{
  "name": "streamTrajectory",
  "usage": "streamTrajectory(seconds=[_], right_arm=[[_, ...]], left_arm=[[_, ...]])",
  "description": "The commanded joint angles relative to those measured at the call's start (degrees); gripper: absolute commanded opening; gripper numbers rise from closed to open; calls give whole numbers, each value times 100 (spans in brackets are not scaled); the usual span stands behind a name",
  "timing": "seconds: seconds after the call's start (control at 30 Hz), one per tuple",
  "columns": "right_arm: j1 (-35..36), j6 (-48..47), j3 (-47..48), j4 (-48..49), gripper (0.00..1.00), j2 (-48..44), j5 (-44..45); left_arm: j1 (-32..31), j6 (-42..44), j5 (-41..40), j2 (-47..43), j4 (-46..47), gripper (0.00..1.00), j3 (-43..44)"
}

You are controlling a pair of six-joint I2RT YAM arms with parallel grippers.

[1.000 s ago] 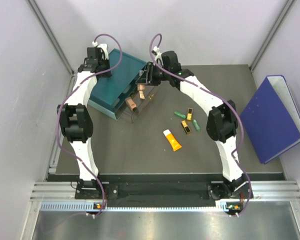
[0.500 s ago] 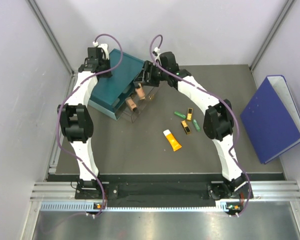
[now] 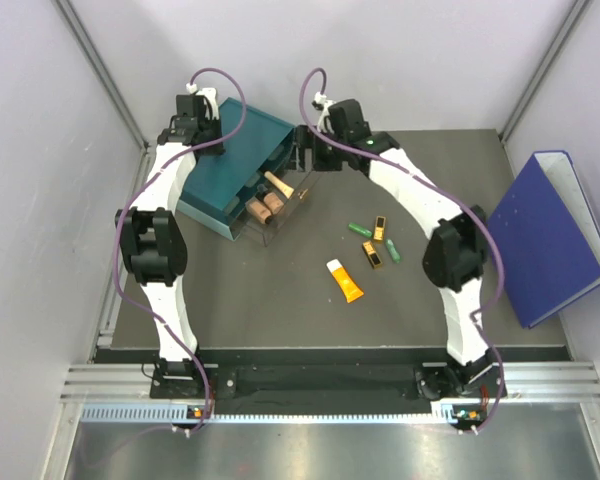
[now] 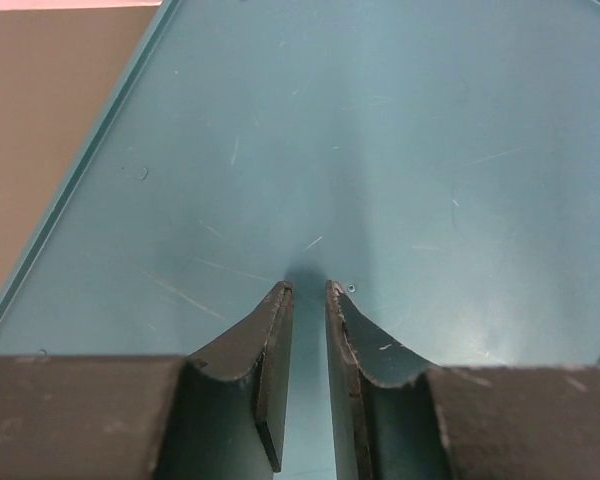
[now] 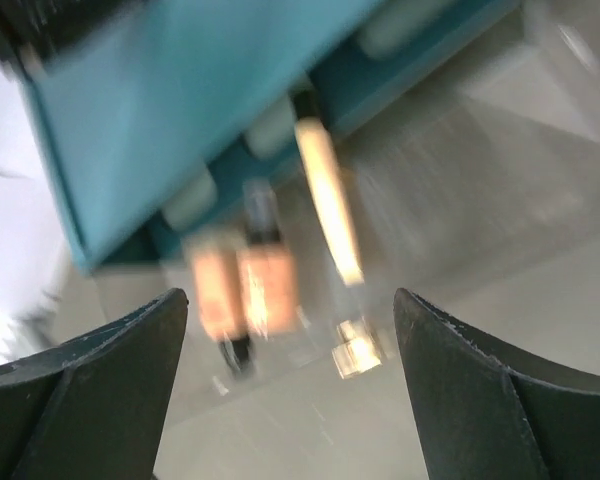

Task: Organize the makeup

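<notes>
Drop-off looks done: right jaws gape wide, empty, above the drawer (image 3: 292,216) with peach bottles (image 3: 270,207); left jaws, barely parted, empty, over the teal box (image 3: 230,150). Next, likely grasp the orange tube (image 3: 347,283).

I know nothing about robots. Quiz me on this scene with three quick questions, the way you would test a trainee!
1. True or false: the right gripper is clamped on a makeup tube.
2. Where does the orange tube lie? A: in the clear drawer. B: on the bare table. C: on the blue binder.
3. In the overhead view, how many makeup pieces lie loose on the table?

Key:
1. False: its jaws stand wide apart and empty.
2. B.
3. Five: the orange tube, two green tubes and two black-and-gold sticks.
</notes>
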Motion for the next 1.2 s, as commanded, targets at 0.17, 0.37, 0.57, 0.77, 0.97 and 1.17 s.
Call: streamTrajectory(seconds=[0.17,0.37,0.57,0.77,0.97,1.17], right_arm=[[29,-1905,-2613,-1388,82,-2462,1154],[152,-2090,-3608,-1642,80,-2264,829],[441,-2283,-3363,-1950,81,-1429,635],[582,-2477,-3028,-2161,81,-822,565],[784,-2573,-2941,-2433,68,-356,714],[881,-2705,-2712,-2768,11,58,978]], left_arm=[[-7,-101,70,356,-1167,26,-396],[-7,-102,123,365,-1175,26,-449],[-7,-93,167,348,-1193,26,-519],[-7,-49,97,295,-1263,26,-554],[-7,4,61,277,-1290,27,-563],[-7,-5,123,304,-1281,27,-537]])
